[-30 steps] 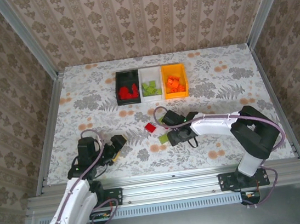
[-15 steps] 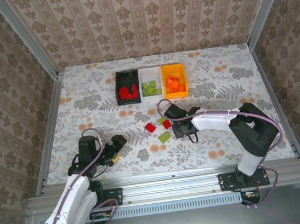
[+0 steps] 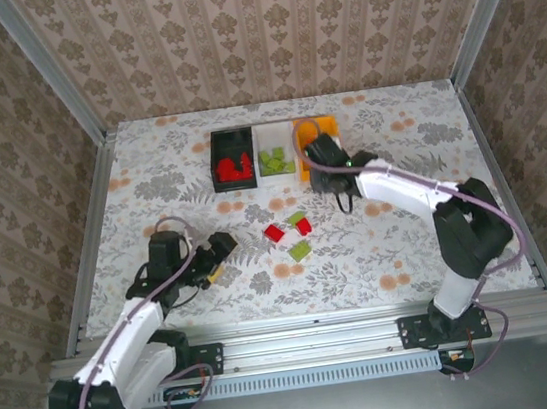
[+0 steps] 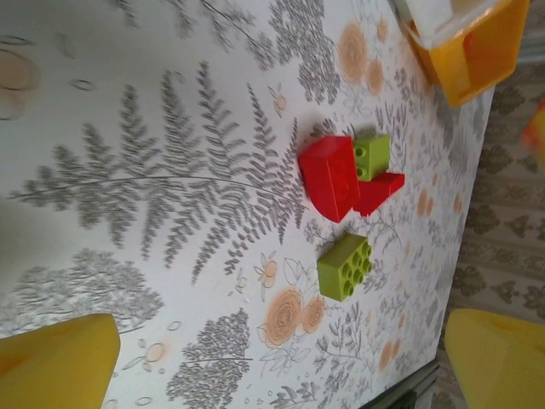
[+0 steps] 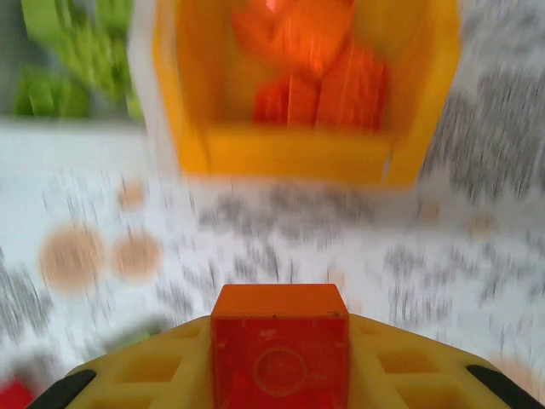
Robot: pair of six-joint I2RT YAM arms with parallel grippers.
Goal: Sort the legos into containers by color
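Observation:
The joined bins stand at the back: black [image 3: 232, 159] with red legos, white [image 3: 274, 154] with green legos, orange-yellow [image 3: 332, 126] partly behind my right gripper [image 3: 317, 151]. The blurred right wrist view has that gripper [image 5: 279, 341] shut on an orange lego [image 5: 279, 358], just short of the orange-yellow bin [image 5: 298, 153], which holds orange legos [image 5: 311, 68]. Loose at mid-table lie two red legos [image 3: 275, 232] [image 3: 302, 225] and two green legos [image 3: 296, 218] [image 3: 301, 251]. My left gripper [image 3: 221, 247] stands open to their left. From the left wrist, two red legos [image 4: 330, 177] and two green legos [image 4: 345, 267] lie ahead of its yellow fingers [image 4: 55, 362].
The floral tabletop [image 3: 149, 180] is fenced by metal rails and patterned walls. A corner of the orange-yellow bin [image 4: 467, 43] shows at the upper right of the left wrist view. Green legos [image 5: 68, 60] in the white bin show left of the orange-yellow one.
My right gripper has risen from the loose legos at mid-table and travelled back to the orange-yellow bin with the orange lego. The left gripper shifted slightly toward the loose legos.

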